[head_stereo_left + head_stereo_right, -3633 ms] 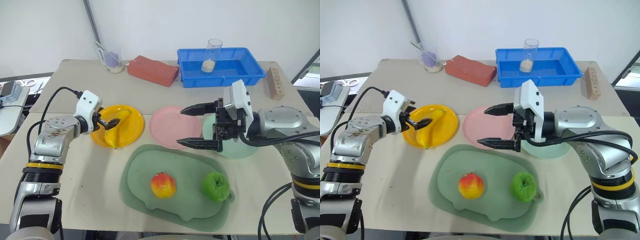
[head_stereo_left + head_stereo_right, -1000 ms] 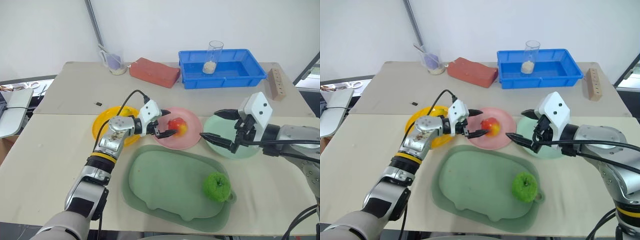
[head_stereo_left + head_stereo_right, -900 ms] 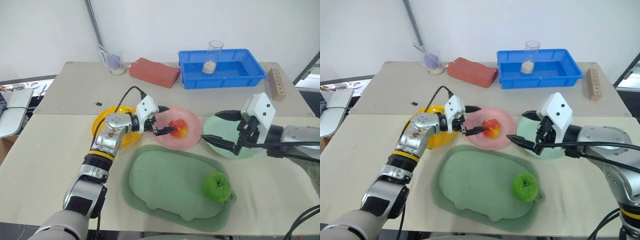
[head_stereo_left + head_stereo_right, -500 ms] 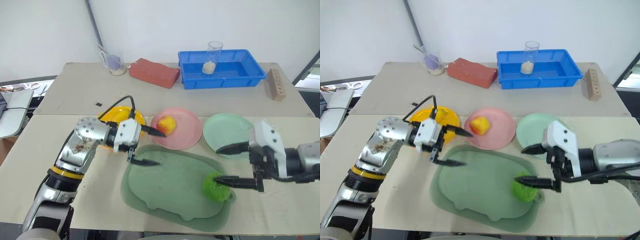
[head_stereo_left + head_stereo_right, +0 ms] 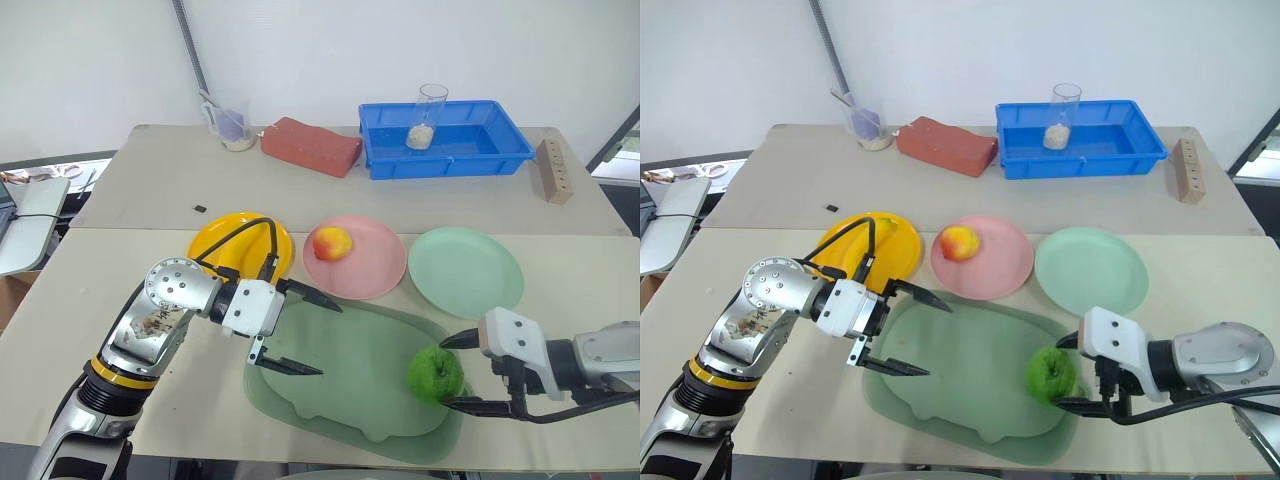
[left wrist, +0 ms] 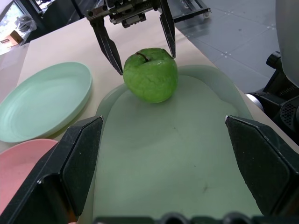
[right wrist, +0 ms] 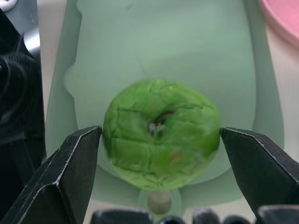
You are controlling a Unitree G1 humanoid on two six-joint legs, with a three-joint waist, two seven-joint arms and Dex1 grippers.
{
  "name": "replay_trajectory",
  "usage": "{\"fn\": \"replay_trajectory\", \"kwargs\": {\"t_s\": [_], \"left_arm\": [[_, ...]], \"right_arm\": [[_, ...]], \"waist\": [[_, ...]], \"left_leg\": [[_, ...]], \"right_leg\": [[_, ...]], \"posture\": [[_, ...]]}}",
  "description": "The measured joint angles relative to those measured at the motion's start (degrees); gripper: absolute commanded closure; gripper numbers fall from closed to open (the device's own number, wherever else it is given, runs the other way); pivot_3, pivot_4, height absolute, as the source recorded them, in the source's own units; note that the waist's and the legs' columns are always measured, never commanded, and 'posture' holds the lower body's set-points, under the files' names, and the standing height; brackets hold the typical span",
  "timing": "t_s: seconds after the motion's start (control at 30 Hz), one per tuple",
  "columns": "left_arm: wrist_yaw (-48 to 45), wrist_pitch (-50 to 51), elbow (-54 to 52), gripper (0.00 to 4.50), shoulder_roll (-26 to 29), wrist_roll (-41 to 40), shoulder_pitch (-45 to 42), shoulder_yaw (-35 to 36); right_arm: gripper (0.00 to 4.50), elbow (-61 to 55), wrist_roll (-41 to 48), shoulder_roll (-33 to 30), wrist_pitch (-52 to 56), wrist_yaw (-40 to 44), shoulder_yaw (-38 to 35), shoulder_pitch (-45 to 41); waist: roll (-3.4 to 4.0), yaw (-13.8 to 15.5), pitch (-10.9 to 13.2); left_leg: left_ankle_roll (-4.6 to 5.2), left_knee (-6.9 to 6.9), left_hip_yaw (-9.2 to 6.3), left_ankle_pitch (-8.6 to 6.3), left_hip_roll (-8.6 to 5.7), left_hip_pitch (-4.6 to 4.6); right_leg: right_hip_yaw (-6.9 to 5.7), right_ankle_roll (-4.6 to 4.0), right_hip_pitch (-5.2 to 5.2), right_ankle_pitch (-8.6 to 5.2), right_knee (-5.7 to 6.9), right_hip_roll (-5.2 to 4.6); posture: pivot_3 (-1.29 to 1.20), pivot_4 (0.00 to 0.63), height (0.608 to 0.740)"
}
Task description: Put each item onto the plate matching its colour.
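Observation:
The green apple (image 5: 433,374) sits at the right end of the dull-green tray (image 5: 340,400). My right gripper (image 5: 447,373) is open, with one finger on each side of the apple (image 7: 161,133) and hardly any gap showing. The red-and-yellow apple (image 5: 332,243) rests on the pink plate (image 5: 372,272). My left gripper (image 5: 328,340) hangs open and empty over the tray's left part. The yellow plate (image 5: 215,245) holds the banana (image 5: 878,228), mostly hidden behind my left arm's cable. The mint green plate (image 5: 465,272) is bare.
At the back of the table stand a blue bin (image 5: 480,140) with a glass (image 5: 428,112) in it, a red brick (image 5: 310,146), a plastic cup (image 5: 232,125) and a wooden block (image 5: 552,168).
The red-and-yellow apple went from the tray to the pink plate. My left gripper let go of it and drew back over the tray. My right gripper came down from the mint plate to straddle the green apple.

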Motion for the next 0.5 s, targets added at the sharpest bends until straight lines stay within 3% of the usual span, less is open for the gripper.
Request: {"fn": "replay_trajectory", "kwargs": {"t_s": [0.23, 0.27, 0.37, 0.5], "left_arm": [[0.40, -0.15, -0.08, 0.06, -0.02, 0.21, 0.16, -0.93], [0.42, -0.17, -0.11, 0.00, -0.01, 0.21, 0.19, -0.94], [0.53, -0.17, -0.23, 0.00, 0.01, 0.21, 0.35, -0.94], [0.97, -0.09, -0.78, 0.00, 0.02, 0.20, 0.66, -0.93]], "right_arm": [[0.00, 1.24, -2.48, 2.80, -1.70, -1.21, 2.74, -1.89], [0.54, 1.41, -2.49, 3.05, -1.69, -1.24, 2.88, -2.03], [1.39, 1.56, -2.51, 3.23, -1.69, -1.11, 2.97, -2.16], [1.55, 1.71, -1.68, 3.23, -1.07, -0.57, 2.80, -2.49]], "waist": [[0.00, -0.06, 0.00], [0.00, -0.06, 0.00], [0.00, -0.04, 0.00], [0.00, 0.02, 0.00]], "left_leg": [[0.00, 0.00, 0.00, 0.00, 0.00, 0.02], [0.00, 0.00, 0.00, 0.00, 0.00, 0.01], [0.00, 0.00, 0.00, 0.00, 0.00, 0.01], [0.00, 0.00, 0.00, 0.00, 0.00, 0.01]], "right_leg": [[0.00, -0.03, 0.01, 0.02, 0.01, 0.00], [0.00, -0.03, 0.01, 0.02, 0.01, 0.00], [0.00, -0.03, 0.02, 0.02, 0.00, 0.00], [0.00, -0.04, 0.02, 0.03, 0.00, 0.00]], "posture": [[0.00, 0.150, 0.740], [0.00, 0.150, 0.740], [0.00, 0.150, 0.740], [0.00, 0.150, 0.740]]}}
